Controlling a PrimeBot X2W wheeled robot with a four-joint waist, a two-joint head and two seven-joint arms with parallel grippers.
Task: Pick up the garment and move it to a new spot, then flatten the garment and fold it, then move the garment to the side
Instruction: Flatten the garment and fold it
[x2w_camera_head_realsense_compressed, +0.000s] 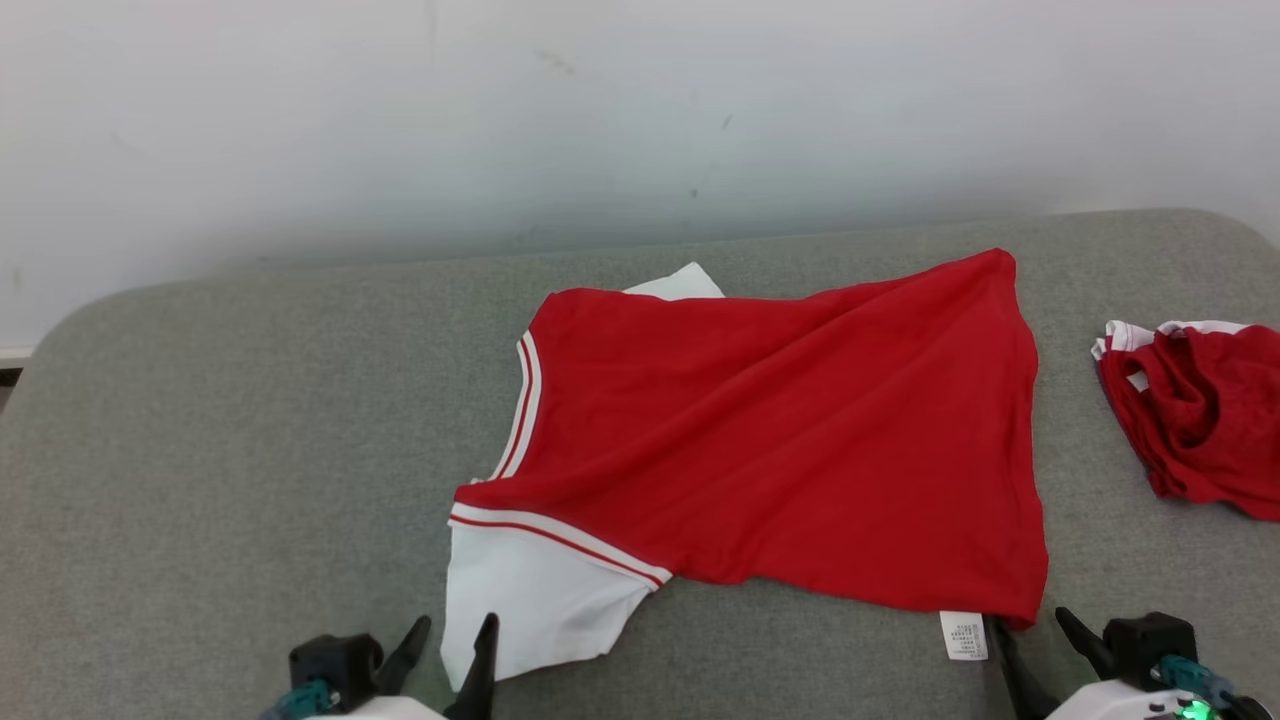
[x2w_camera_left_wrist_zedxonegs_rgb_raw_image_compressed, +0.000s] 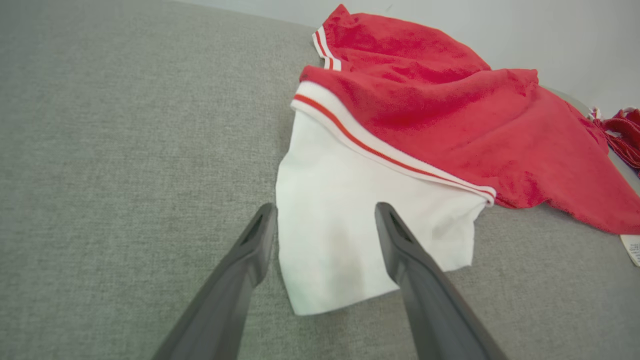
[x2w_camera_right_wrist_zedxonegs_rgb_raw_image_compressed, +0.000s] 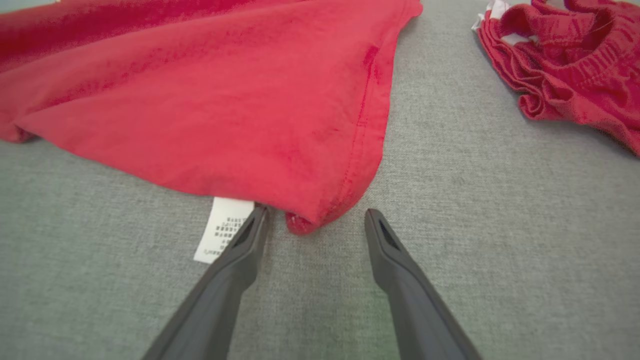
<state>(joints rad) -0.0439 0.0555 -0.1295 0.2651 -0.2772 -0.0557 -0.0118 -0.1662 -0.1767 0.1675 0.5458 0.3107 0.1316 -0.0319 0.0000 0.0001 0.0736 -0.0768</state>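
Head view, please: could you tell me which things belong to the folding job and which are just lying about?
Belong to the job: red garment, spread out; left gripper, open at its white sleeve; right gripper, open at its hem corner.
Just lying about: crumpled red clothes at the right edge of the grey surface.

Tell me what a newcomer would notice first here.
The big red garment lies spread and wrinkled across the middle of the grey padded surface, its white sleeve pointing toward the robot. An open pincer sits at each near corner: the left pincer at the sleeve, the right pincer at the hem corner beside the white care label. A second, crumpled red garment sits apart at the right edge.
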